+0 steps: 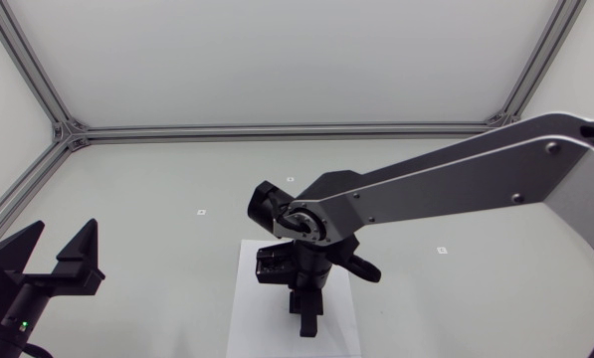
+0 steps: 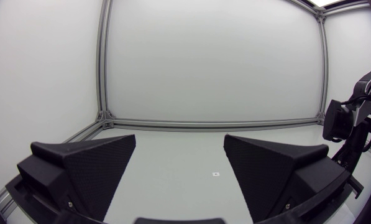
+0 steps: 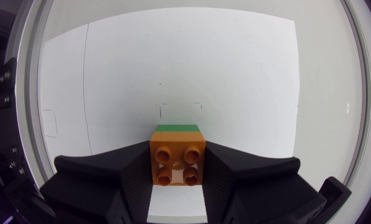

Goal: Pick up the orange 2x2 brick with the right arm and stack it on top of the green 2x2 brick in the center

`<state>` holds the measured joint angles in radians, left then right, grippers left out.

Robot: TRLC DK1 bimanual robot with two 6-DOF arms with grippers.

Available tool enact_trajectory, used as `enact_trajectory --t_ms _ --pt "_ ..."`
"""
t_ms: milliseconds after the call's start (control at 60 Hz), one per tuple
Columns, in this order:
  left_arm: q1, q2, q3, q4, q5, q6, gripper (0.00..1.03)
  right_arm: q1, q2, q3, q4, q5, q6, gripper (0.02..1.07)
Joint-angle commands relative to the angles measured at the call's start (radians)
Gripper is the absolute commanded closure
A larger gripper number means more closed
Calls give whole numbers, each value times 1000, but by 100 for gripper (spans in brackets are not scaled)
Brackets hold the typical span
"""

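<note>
In the right wrist view the orange 2x2 brick [image 3: 177, 163] sits between the fingers of my right gripper [image 3: 177, 152]. Both fingers press its sides, so the gripper is shut on it. Directly under the orange brick a strip of the green 2x2 brick [image 3: 178, 128] shows; the orange one rests on top of it. In the head view my right arm crosses from the right, and its gripper [image 1: 306, 316] points down over the white sheet [image 1: 249, 313], hiding both bricks. My left gripper [image 1: 63, 257] stands open and empty at the lower left.
The white sheet [image 3: 235, 74] covers the table's middle under the bricks. Small markers [image 1: 202, 212] dot the grey tabletop. Aluminium frame rails [image 1: 277, 129] run along the back and left edges. My right arm [image 2: 343, 124] shows beside the left gripper [image 2: 179, 168].
</note>
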<state>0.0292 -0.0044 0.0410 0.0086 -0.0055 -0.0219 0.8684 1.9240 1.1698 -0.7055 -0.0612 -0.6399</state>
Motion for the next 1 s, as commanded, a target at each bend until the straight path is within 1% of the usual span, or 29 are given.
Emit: enact_trajectory --t_ms 0,483,983 --pt "5 -8 -41 -13 4 13 4 7 -11 -25 3 -17 -17 84" --pt "5 -8 -41 -15 4 13 4 17 7 51 -9 -20 -4 84" --pt "5 -8 -41 -15 4 13 4 12 47 65 -9 -19 -7 84"
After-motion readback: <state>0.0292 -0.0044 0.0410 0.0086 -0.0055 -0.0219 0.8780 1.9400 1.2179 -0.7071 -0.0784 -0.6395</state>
